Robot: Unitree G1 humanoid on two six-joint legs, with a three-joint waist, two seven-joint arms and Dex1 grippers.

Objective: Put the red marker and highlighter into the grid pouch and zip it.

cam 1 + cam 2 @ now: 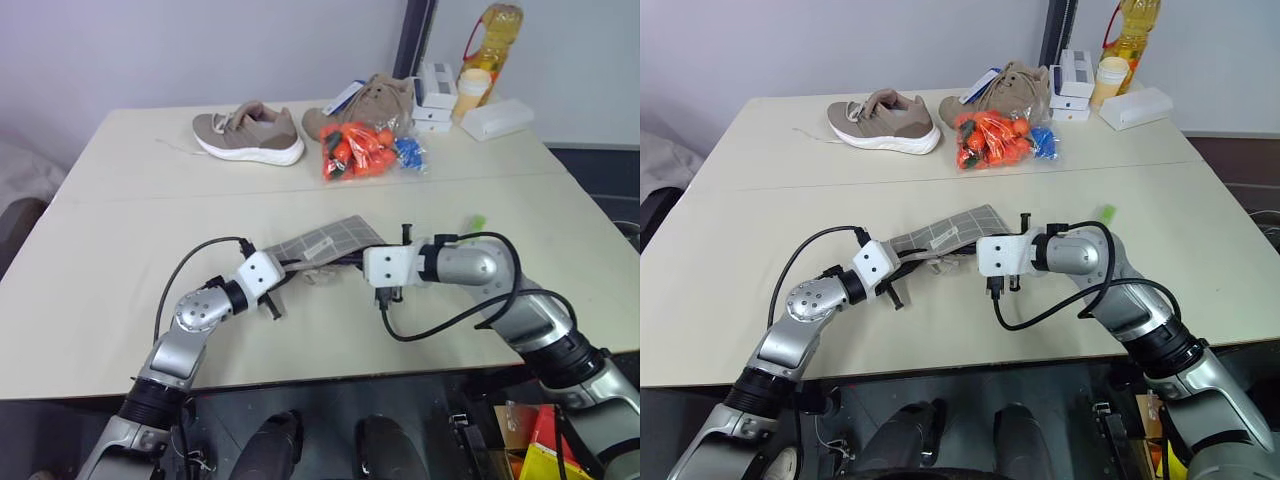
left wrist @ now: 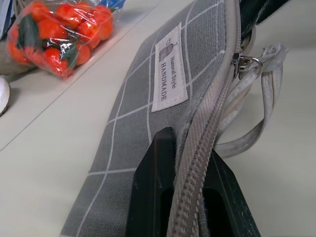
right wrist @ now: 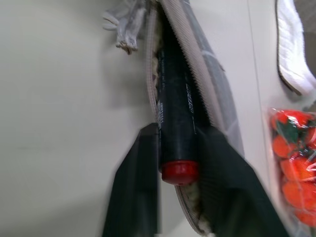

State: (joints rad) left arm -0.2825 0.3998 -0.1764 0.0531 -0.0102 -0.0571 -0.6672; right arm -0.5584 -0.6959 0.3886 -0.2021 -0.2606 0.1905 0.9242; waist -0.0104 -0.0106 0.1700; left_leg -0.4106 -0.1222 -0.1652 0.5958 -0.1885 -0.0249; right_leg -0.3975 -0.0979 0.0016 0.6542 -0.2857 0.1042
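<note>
On a beige table [image 1: 110, 250], the left gripper [image 2: 190, 197] is clamped on the zipper edge of the grey white-gridded fabric pouch [image 2: 143, 123]. The right gripper [image 3: 180, 177] loosely flanks a dark, red-capped marker [image 3: 177, 123] lying in the pouch's mouth; its grip is unclear.

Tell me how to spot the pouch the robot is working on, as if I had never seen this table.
On the cream table, look at the near half, between the two metal arms. The grid pouch lies there with the left gripper clamped on its zipper edge. Unlike the tan shoes and the bag of orange-red items farther back, it is flat grey cloth with white grid lines and a small white label.
</note>
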